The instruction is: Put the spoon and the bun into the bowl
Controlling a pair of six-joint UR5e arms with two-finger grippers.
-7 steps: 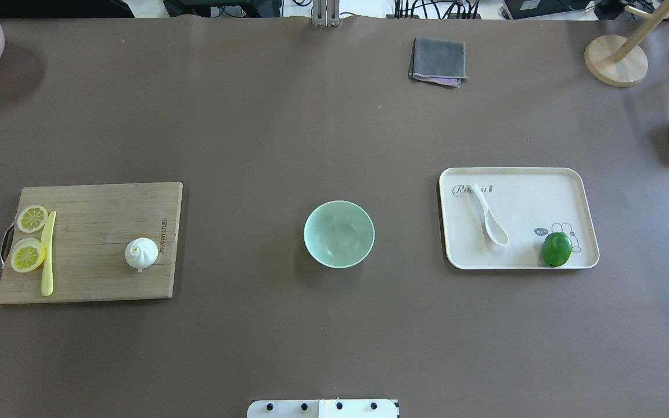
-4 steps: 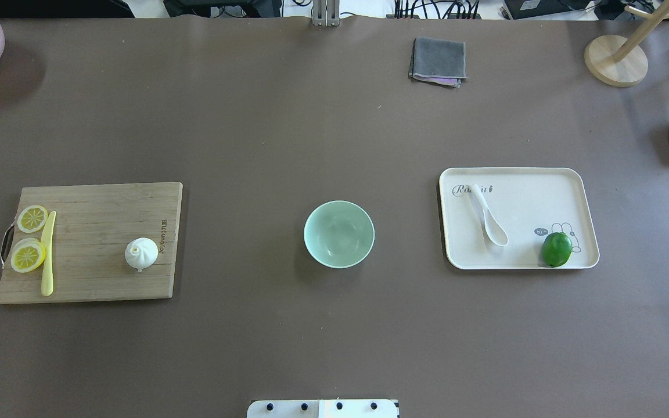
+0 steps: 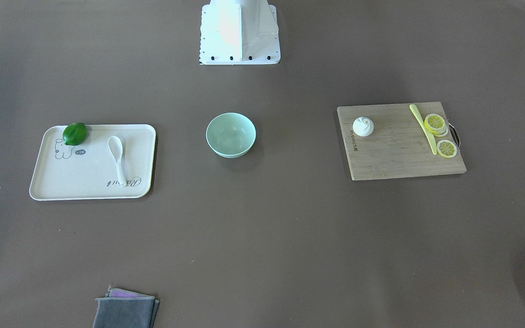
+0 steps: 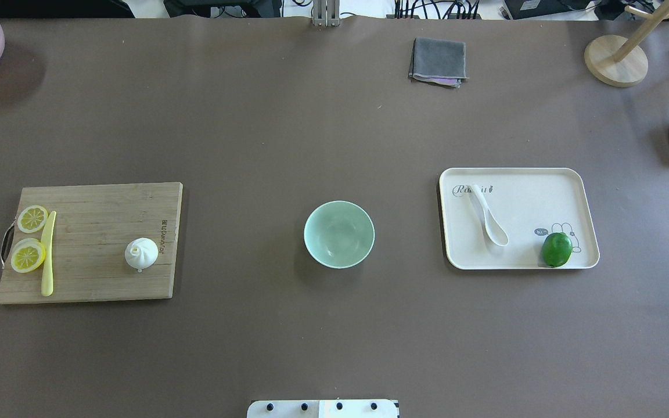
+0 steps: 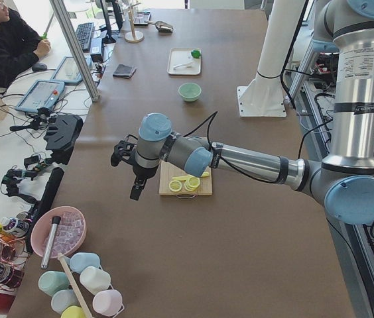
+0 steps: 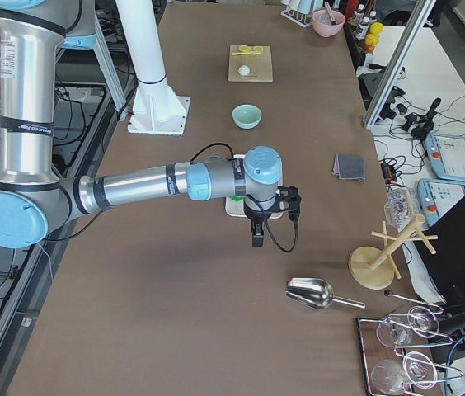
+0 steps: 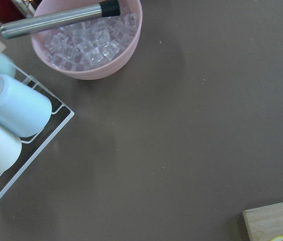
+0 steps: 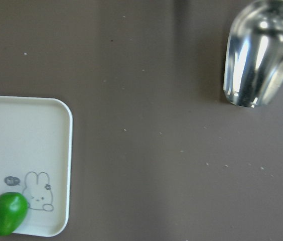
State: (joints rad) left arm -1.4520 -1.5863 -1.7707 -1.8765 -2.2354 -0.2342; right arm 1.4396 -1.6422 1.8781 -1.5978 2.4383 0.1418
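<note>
Brown table [image 4: 334, 128] | spoon [image 4: 485, 215] on tray [image 4: 532, 197] | scoop toward robot base [image 4: 323, 408]

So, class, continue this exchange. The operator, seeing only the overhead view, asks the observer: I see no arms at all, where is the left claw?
Observer: The left claw hangs above the bare table, off the cutting board's handle end.
Operator: And the right one?
Observer: The right claw hangs above the table between the tray and the metal scoop.
Operator: What stands beside my pink bowl?
Observer: A wire rack holding pastel cups on their sides.
</note>
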